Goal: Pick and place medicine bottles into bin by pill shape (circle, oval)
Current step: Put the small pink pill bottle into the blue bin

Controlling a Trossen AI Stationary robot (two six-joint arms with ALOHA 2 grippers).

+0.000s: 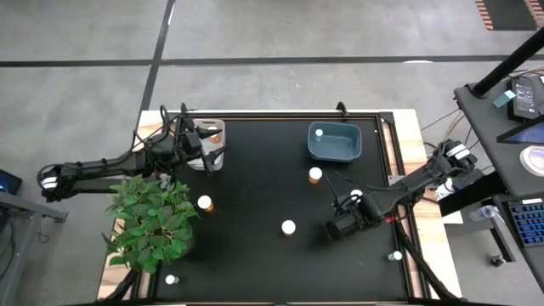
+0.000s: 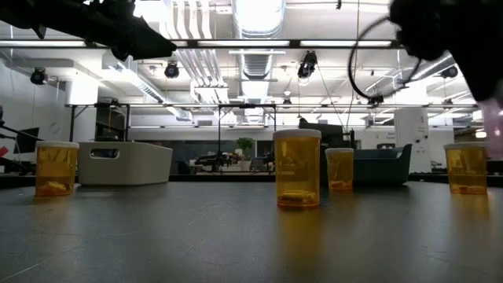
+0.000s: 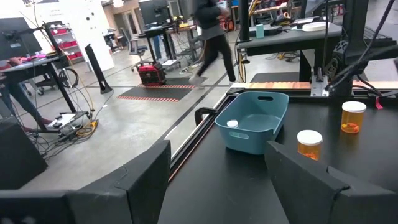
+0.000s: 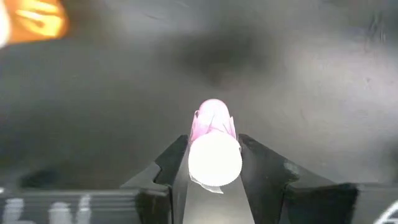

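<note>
Right gripper clamps pink bottle near table's right edge.

1. A bin sits at the table's far right, one bottle inside.
2. A second bin sits far left.
3. A potted plant stands at the left edge.
4. Bottles stand scattered across the middle.

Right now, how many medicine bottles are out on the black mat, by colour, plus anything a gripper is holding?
amber bottles on the mat: 4
small pale bottles on the mat: 2
pink bottle in the right gripper: 1
Total: 7
</note>
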